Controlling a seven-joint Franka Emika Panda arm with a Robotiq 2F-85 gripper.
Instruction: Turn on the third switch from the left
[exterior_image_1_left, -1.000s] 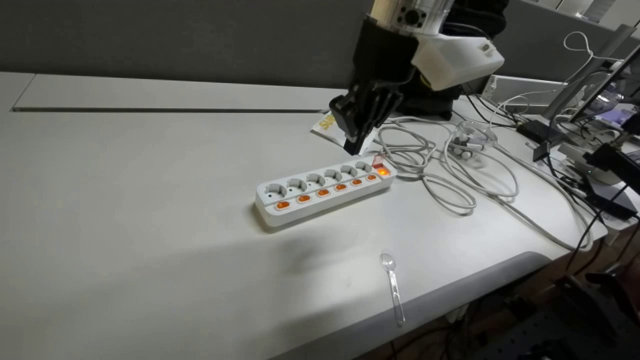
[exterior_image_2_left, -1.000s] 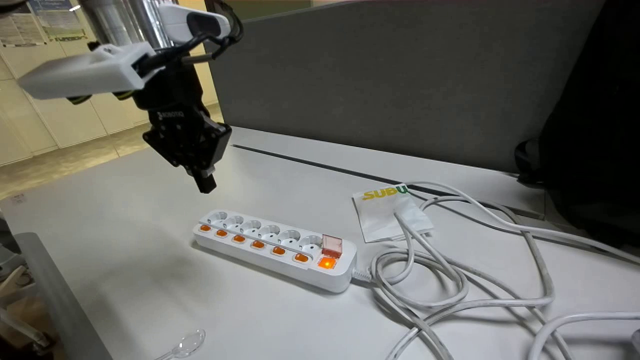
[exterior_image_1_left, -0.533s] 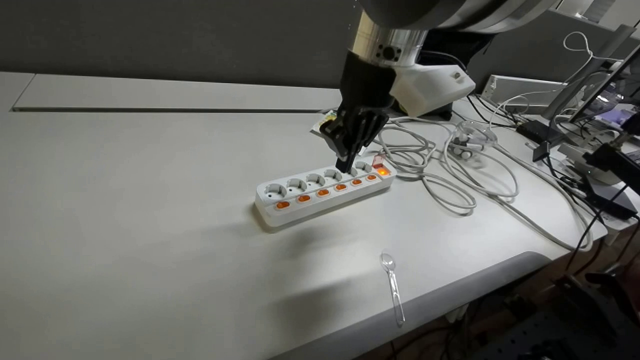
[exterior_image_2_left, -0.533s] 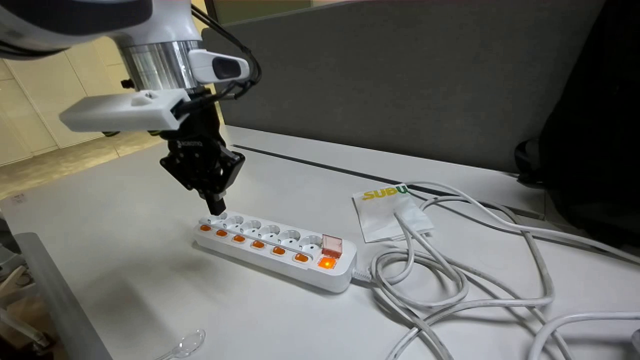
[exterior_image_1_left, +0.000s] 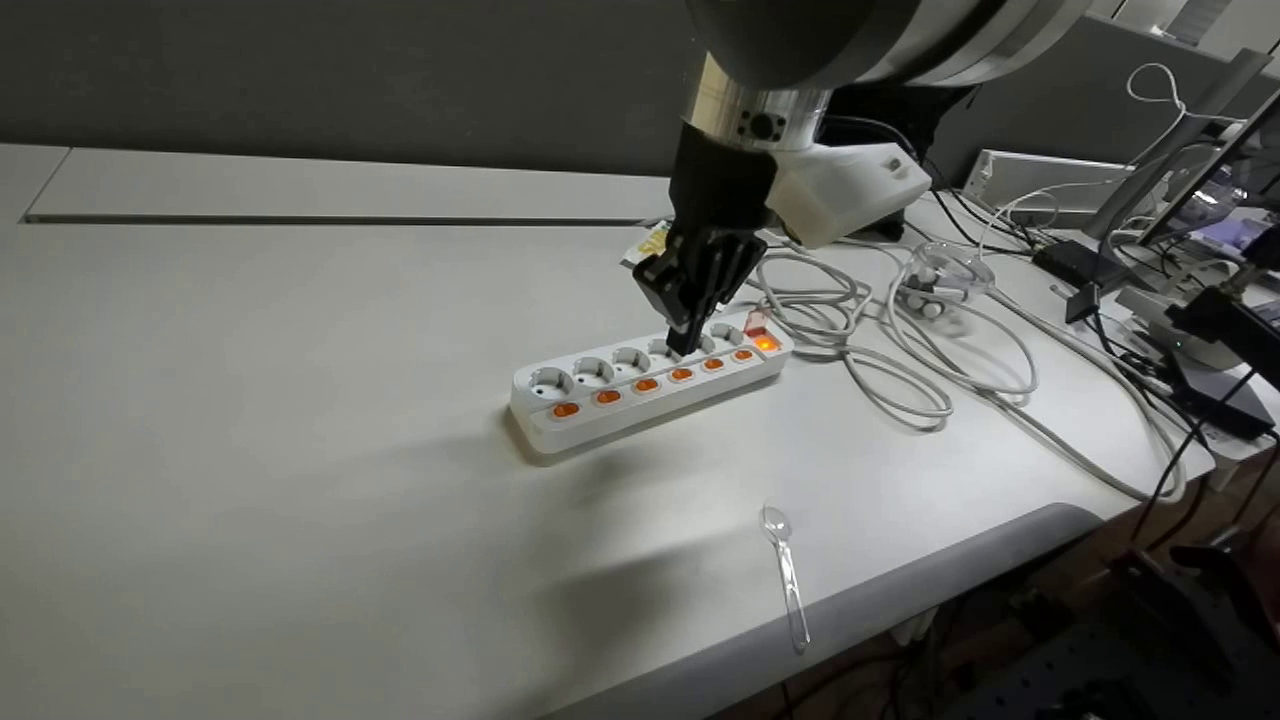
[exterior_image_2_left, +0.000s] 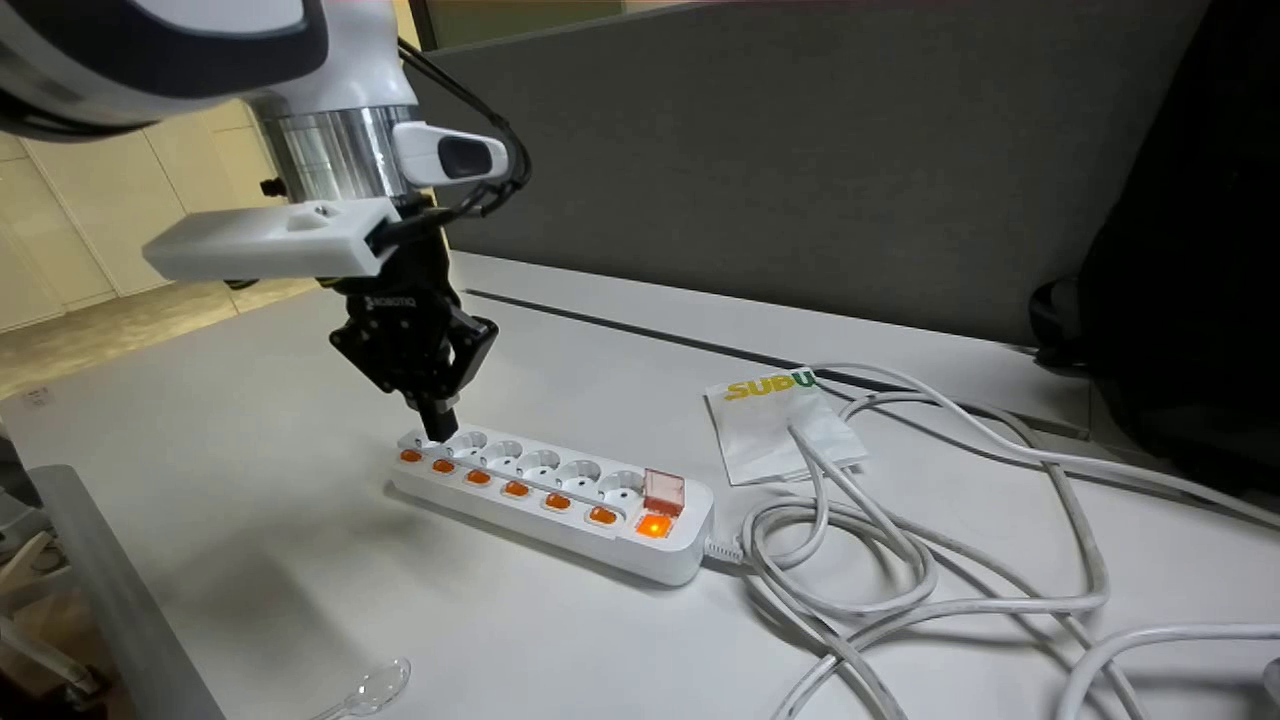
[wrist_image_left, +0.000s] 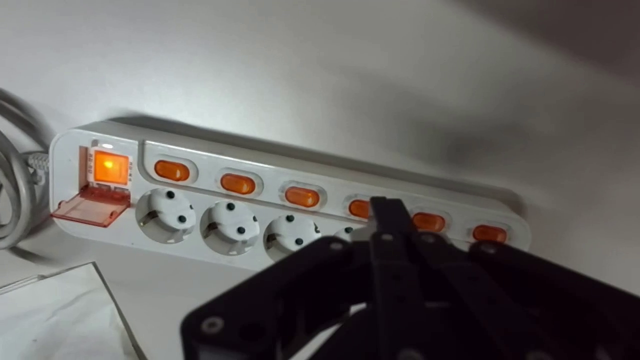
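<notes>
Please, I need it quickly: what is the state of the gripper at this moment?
Gripper: closed, holding nothing that can be seen.

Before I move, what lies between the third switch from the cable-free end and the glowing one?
The fourth switch, fifth switch and sixth switch, all orange, lie between the third switch and the glowing switch; every view shows this.
</notes>
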